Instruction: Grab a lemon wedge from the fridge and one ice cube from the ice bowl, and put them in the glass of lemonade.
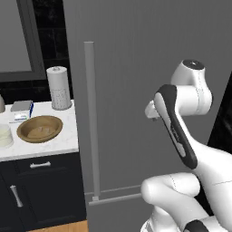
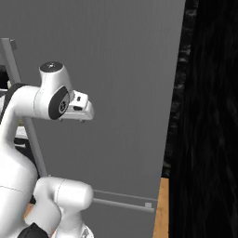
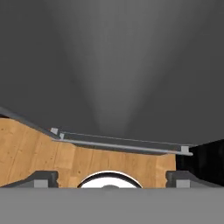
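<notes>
Wide-apart fingertips [image 3: 43,178] frame the gripper [image 3: 112,179], empty and aimed down the shut fridge [image 1: 136,68] door, likely staged before reaching its handle [image 1: 92,122] off to its left. Left base view adds the bench [image 1: 59,140], bowl [image 1: 40,128] and glass [image 1: 4,136] farther left.

Kitchen; fridge [image 1: 136,90], counter [image 1: 54,145]

The arm [image 1: 181,136] is glossy white, rounded, with dark joint bands and what seems a dark grey cap.
</notes>
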Robot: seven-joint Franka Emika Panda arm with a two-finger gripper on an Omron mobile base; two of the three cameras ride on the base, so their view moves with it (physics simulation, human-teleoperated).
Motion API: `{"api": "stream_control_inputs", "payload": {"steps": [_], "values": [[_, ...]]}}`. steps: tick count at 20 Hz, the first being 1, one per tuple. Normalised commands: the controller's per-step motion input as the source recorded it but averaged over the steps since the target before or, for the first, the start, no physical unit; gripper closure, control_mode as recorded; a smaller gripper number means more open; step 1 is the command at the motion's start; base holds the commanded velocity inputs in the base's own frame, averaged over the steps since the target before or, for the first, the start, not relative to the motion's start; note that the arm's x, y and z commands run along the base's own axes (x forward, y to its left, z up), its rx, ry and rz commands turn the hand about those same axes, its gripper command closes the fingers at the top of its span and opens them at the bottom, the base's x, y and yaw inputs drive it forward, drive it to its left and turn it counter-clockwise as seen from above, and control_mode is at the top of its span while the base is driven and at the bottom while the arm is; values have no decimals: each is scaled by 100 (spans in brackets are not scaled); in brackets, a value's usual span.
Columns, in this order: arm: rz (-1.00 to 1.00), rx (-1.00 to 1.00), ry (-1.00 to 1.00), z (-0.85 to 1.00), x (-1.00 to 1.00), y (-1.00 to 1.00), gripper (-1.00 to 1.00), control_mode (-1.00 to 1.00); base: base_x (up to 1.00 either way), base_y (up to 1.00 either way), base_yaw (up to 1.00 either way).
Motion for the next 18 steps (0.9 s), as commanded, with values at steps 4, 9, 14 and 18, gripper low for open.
{"api": "stream_control_inputs", "payload": {"steps": [4, 9, 14, 18], "values": [[-2, 0, -19, -17, -38, -11, -100, -100, 0, 0, 0], [-1, 1, -16, -6, -26, -13, -100, -100, 0, 0, 0], [0, 0, -4, -5, -21, -7, -100, 100, -7, -1, 0], [0, 0, 0, 0, 0, 0, -100, 100, -44, 0, -2]]}}
